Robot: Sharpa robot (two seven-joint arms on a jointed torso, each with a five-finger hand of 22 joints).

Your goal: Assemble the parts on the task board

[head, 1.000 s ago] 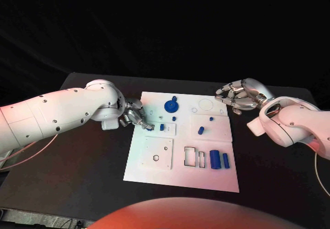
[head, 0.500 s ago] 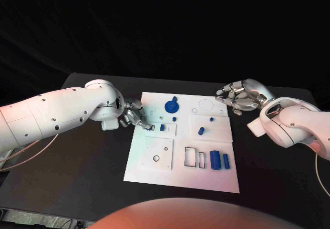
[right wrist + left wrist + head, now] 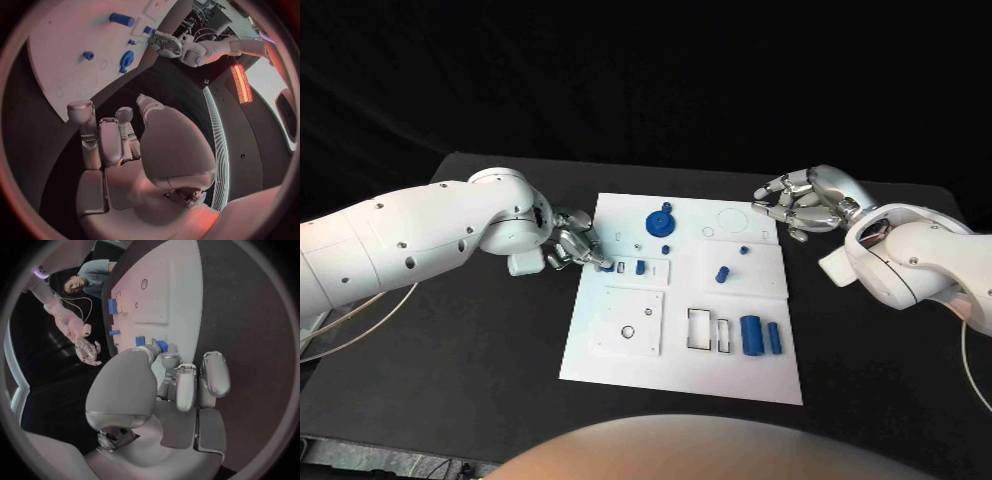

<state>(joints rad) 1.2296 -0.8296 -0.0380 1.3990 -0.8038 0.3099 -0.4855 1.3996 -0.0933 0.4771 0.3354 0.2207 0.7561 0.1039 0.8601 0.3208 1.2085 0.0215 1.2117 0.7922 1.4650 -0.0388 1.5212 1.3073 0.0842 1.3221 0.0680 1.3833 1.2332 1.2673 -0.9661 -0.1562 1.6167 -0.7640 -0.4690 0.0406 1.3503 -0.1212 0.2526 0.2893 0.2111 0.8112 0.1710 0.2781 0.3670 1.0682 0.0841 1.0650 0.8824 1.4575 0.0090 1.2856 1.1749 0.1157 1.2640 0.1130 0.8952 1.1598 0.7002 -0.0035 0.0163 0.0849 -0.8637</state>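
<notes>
left hand (image 3: 574, 245) fingers (image 3: 599, 262) cover a small blue part (image 3: 162, 345); whether it's pinched can't be told. Task board (image 3: 181, 295) cut off by the palm in left wrist view.

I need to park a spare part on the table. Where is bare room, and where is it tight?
Bare black table lies left of the task board, below the left arm, and right of it, below the right arm. Tight: the board's upper left edge, where the left robot hand works.

no readable text, labels, numbers or signs anywhere, task board (image 3: 684, 372) unmarked
</notes>
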